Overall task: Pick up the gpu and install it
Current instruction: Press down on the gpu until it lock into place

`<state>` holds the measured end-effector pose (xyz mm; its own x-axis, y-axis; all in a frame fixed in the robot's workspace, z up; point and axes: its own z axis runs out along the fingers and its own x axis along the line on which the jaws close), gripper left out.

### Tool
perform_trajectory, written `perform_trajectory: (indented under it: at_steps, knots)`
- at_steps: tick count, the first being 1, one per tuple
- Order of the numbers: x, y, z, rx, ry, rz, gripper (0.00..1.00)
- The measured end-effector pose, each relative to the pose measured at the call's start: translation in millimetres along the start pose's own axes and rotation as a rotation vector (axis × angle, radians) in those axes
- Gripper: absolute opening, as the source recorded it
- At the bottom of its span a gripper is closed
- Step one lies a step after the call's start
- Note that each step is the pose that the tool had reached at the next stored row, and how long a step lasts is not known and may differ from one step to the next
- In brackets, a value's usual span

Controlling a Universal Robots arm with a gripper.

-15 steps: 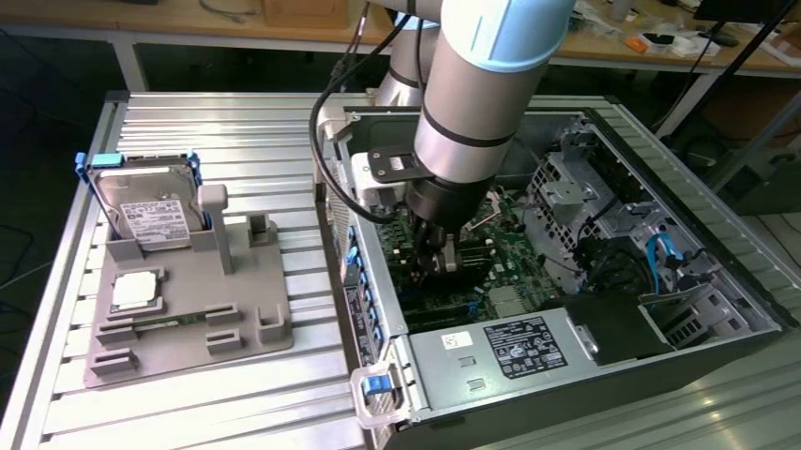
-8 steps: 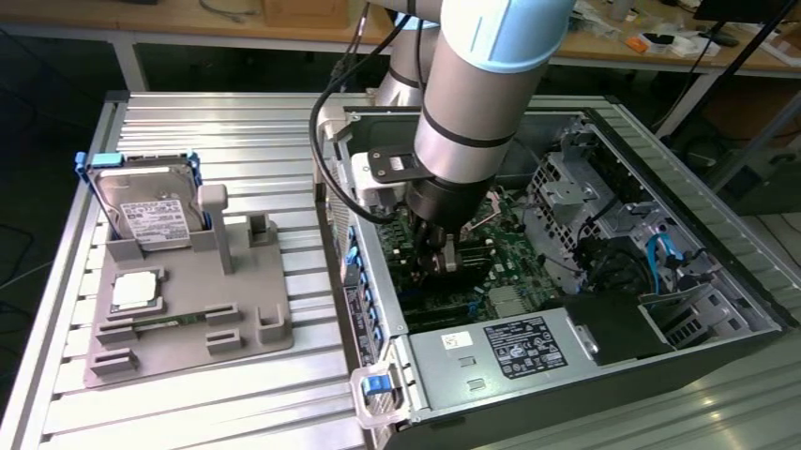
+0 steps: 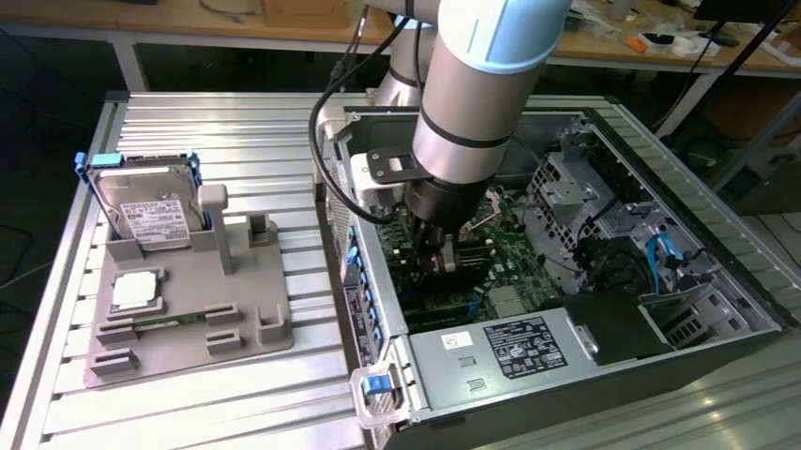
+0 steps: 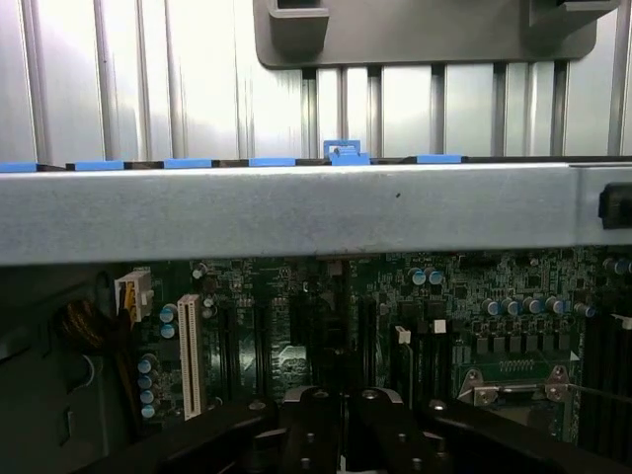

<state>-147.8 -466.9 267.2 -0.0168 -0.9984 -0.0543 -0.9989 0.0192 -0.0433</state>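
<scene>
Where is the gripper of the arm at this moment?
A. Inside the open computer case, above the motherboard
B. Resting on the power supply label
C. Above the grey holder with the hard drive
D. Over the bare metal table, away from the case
A: in the exterior view the gripper reaches down into the open computer case, just above the green motherboard, away from the grey holder with the hard drive.

Desk (image 3: 225,127): silvery, ribbed in parallel lines.
Computer case (image 3: 701,234): grey metal walls on the desk.
Motherboard (image 3: 501,253): dark green, inside the case, dotted with blue-topped capacitors (image 4: 427,277).
Clips (image 4: 188,163): bright blue, along the case's edge.
Holder tray (image 3: 188,319): flat grey, beside the case.
Hard drive (image 3: 150,211): silver with white label, blue frame, upright in the tray.
Arm (image 3: 482,84): silver and pale blue.
</scene>
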Motion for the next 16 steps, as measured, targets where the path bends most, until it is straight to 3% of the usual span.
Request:
perform_trajectory:
  at_steps: [5, 9, 14, 16]
  knots:
    - [0.0, 0.5, -0.1, 0.0008, 0.0001, 0.000, 0.11]
    - [-0.6, 1.7, -6.1, 0.0141, -0.0030, -0.001, 0.11]
    - [-0.8, 2.5, -15.1, 0.0282, -0.0008, -0.002, 0.11]
    - [-0.8, 3.6, -15.2, 0.0287, -0.0012, -0.002, 0.11]
